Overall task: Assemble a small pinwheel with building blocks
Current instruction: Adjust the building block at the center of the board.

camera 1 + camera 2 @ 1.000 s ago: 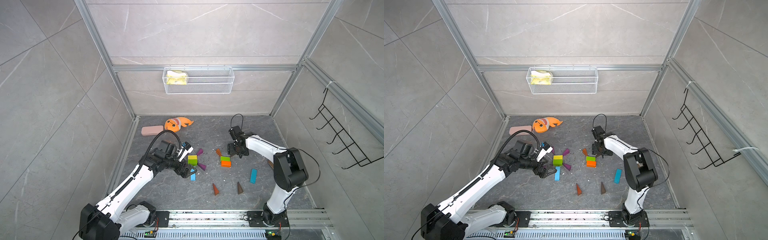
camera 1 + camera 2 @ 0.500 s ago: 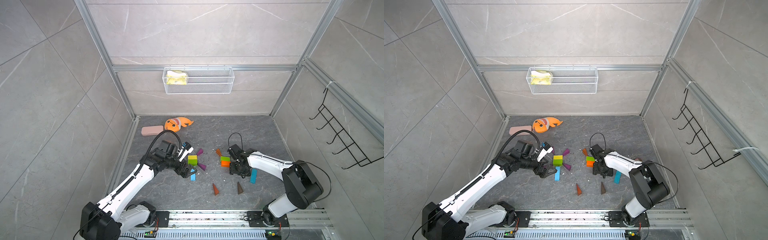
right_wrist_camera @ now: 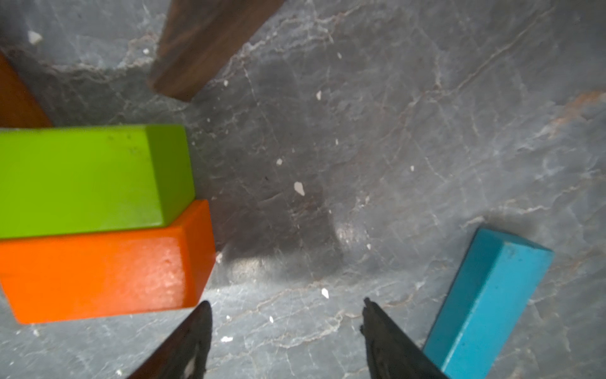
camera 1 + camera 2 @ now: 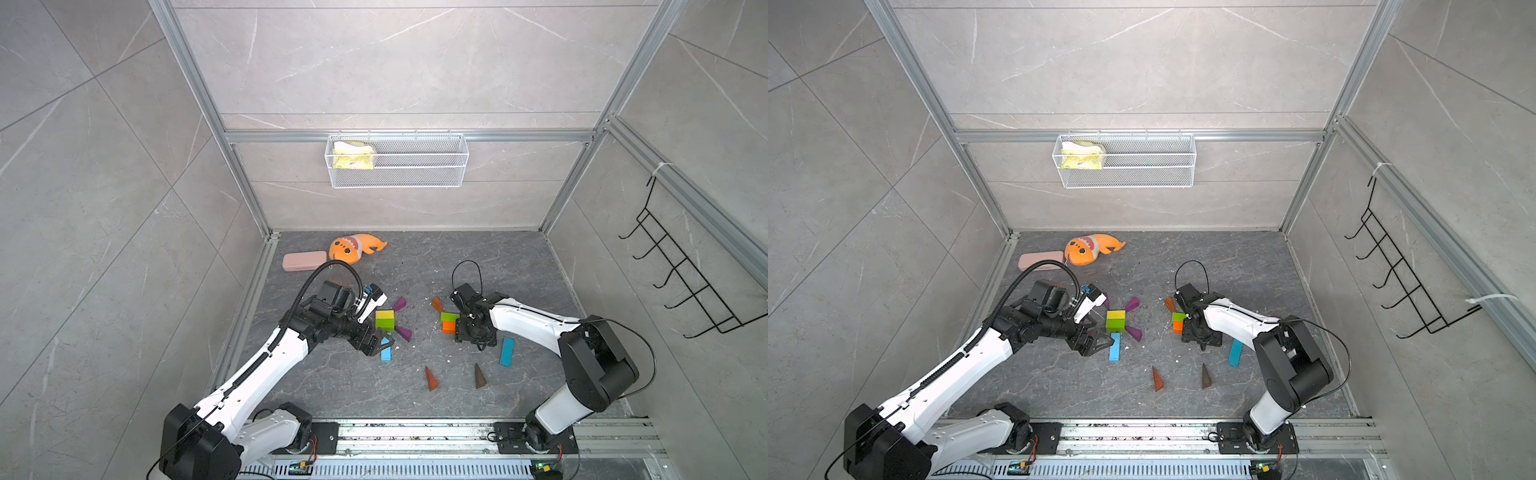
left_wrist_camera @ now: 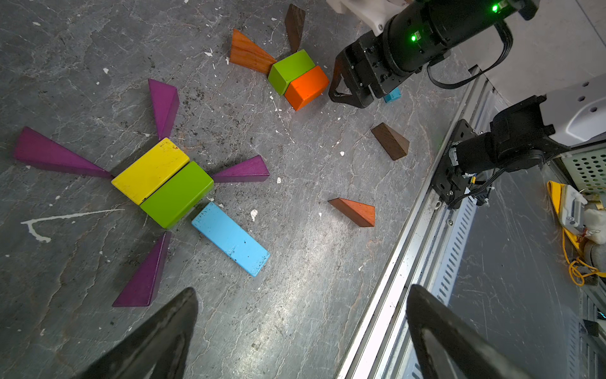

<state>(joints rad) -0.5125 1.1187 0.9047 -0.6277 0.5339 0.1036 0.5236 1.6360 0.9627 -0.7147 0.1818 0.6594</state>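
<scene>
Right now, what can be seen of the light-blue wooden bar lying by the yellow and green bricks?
The light-blue painted bar is a long rectangular block, apparently wood, its paint scuffed and speckled dark. It lies flat on the grey stone-look floor, one short end at a corner of the green painted brick; contact is unclear. The open left end effector hovers close by, not gripping it.

White links (image 4: 266,365), black joints (image 4: 598,365), looped black cables (image 4: 328,263)
</scene>
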